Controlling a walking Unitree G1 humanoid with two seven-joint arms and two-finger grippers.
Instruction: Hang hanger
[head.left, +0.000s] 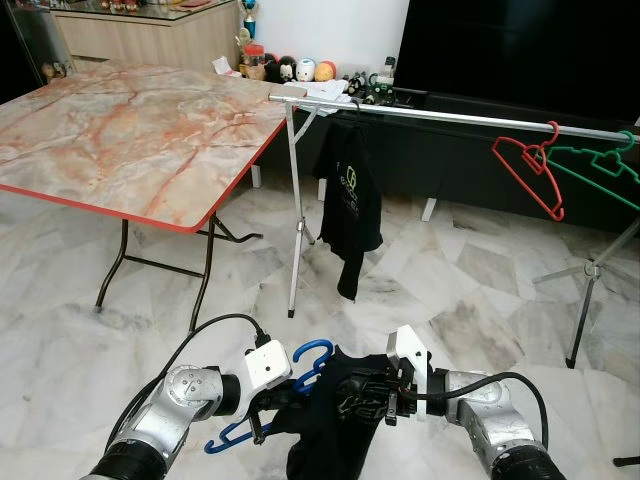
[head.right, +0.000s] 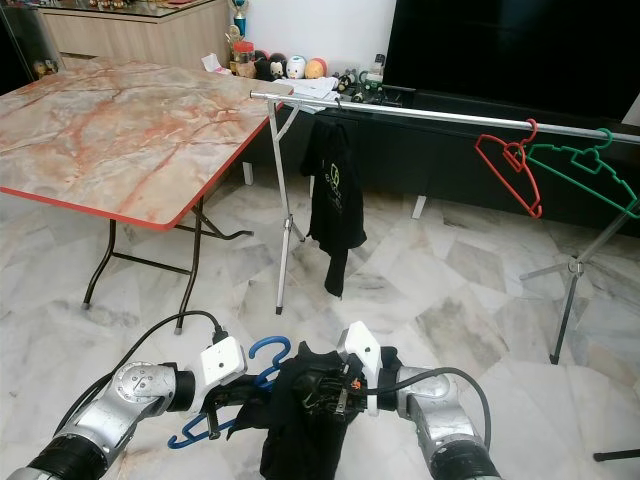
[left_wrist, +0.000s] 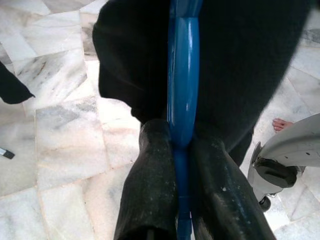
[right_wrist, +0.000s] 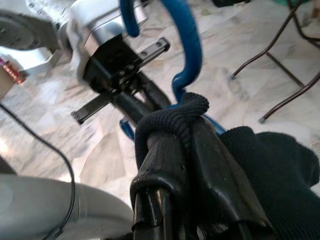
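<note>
here the left pincer (head.left: 262, 412) is closed tight on the blue hanger (head.left: 300, 368), its two black fingers (left_wrist: 150, 190) pinching the plastic bar from both sides, while the right pincer (head.left: 385, 400) is clamped on the collar of the black garment (head.left: 340, 425) that drapes over the hanger. both are held low and close in front of the robot, above the marble floor (head.left: 450, 270), well apart from the clothes rail (head.left: 450, 118) ahead.

the garment looks only partly seated, bunched toward the right pincer, so the step in hand seems to be settling the cloth on the hanger before carrying it over. to do it well, the right pincer should draw the collar around the hook and let the shoulders fall evenly to each side, with the left pincer keeping the hanger level so the cloth does not slide off.

on the rail a black shirt (head.left: 350, 205) hangs near the table (head.left: 130, 130) end, and a red hanger (head.left: 530, 165) and green hanger (head.left: 600, 165) sit toward the far end. the bare stretch between them looks the safest place to aim the blue hook, lifted above the rail and lowered onto it.
</note>
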